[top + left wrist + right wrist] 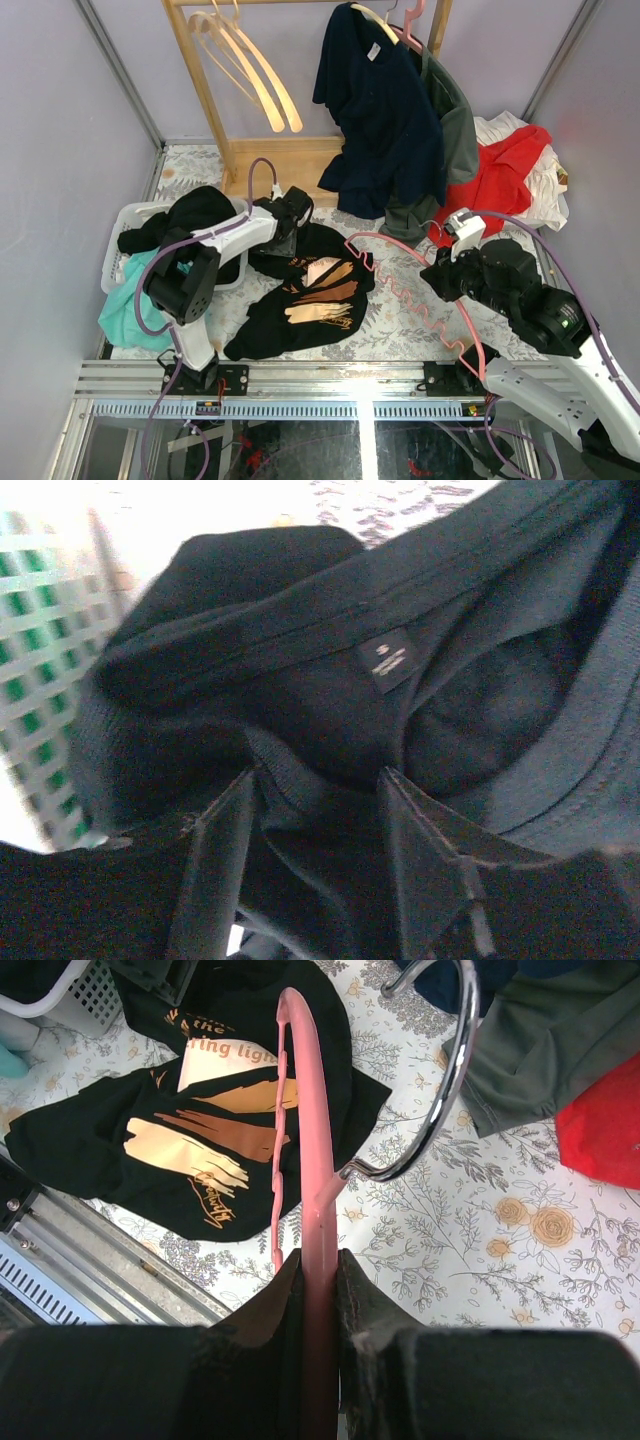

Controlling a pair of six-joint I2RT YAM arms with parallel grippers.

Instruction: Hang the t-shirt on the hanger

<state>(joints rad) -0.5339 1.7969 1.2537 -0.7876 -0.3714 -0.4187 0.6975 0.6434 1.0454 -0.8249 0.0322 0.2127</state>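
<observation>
The black t-shirt point(300, 320) lies crumpled on the flowered table, its tan print facing up point(100, 1150). My left gripper point(290, 212) is at the shirt's far edge, over the collar. In the left wrist view the collar with its small label point(385, 660) fills the frame. The left gripper point(318, 775) has its jaws apart with loose folds of the black cloth between them. The pink hanger point(405, 290) with its wavy bar slants across the table to the right of the shirt. My right gripper point(440, 272) point(320, 1255) is shut on the hanger's pink arm point(305, 1110), just below the metal hook point(450, 1070).
A white basket point(125, 215) with black cloth stands at the left, and teal cloth point(125, 310) hangs beside it. At the back, a wooden rack point(215, 100) holds cream hangers point(250, 70), a navy t-shirt point(380, 110) and a grey-green garment point(450, 130). A red garment point(505, 175) lies at the back right.
</observation>
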